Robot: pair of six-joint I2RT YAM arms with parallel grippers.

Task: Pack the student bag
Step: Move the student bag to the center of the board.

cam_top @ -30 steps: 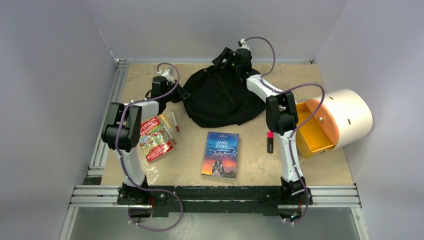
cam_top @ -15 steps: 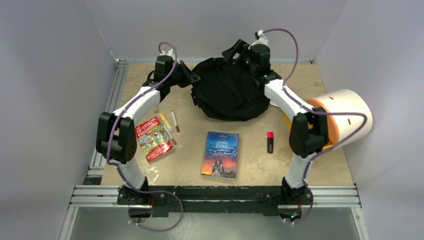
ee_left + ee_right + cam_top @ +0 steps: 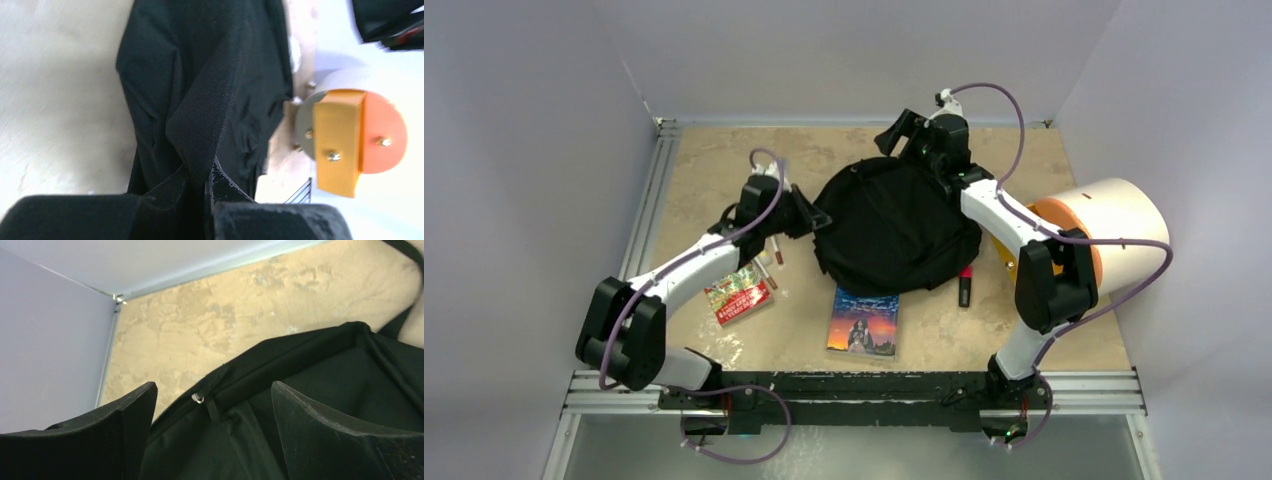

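Note:
The student bag, a large black fabric backpack, lies in the middle of the table. Its near edge overlaps the top of the Jane Eyre book. My left gripper is at the bag's left edge. In the left wrist view it is shut on a fold of the bag's black woven fabric. My right gripper hovers over the bag's far edge. In the right wrist view it is open and empty above the bag's rim and a zipper pull.
A red paperback and markers lie left of the bag, under the left arm. A pink highlighter pokes out at the bag's right edge. A cream-and-orange cylinder lies at the right and also shows in the left wrist view.
The bag has moved toward the front of the table and now covers the top of the Jane Eyre book. The left arm has drawn back with it. The right gripper followed.

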